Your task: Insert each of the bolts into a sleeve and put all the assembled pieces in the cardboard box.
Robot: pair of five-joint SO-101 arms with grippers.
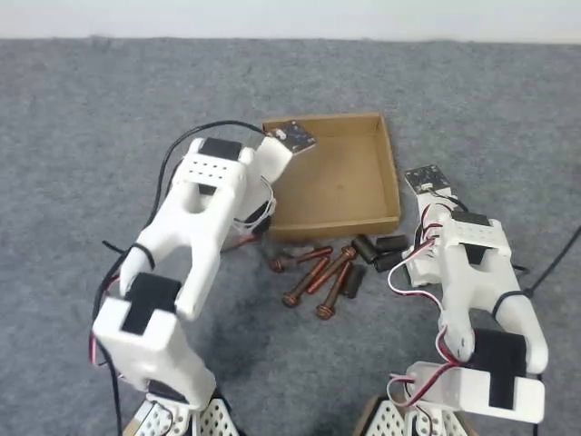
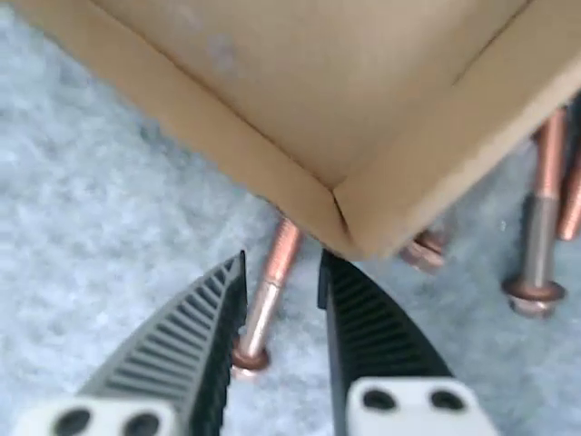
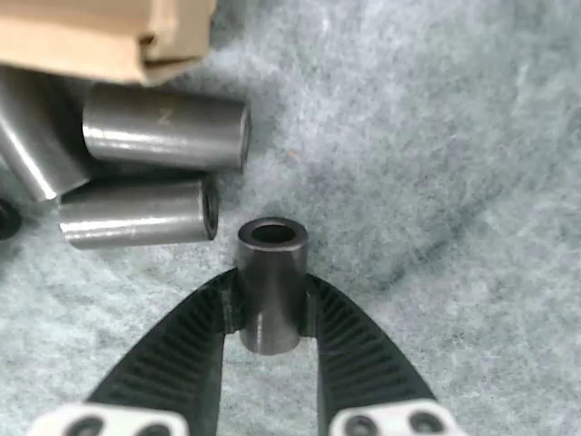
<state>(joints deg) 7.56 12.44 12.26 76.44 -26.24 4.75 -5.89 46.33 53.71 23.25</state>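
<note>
The cardboard box [image 1: 334,221] lies open on the grey carpet. My left gripper [image 2: 283,263] is open at the box's front left corner [image 2: 340,213], its fingers on either side of a copper bolt [image 2: 272,282] that lies flat on the carpet. My right gripper [image 3: 272,291] is shut on a dark sleeve [image 3: 272,259], which stands upright with its bore showing. Three more sleeves [image 3: 163,127] [image 3: 136,213] lie on their sides just beyond it. In the high view, several loose bolts [image 1: 318,272] and sleeves [image 1: 379,247] lie in front of the box, between the two arms.
A box corner [image 3: 109,36] sits close beyond the lying sleeves. Other bolts [image 2: 540,227] lie along the box's front wall. Black and red cables [image 1: 172,163] trail from both arms. Open carpet stretches to the left, right and far side of the box.
</note>
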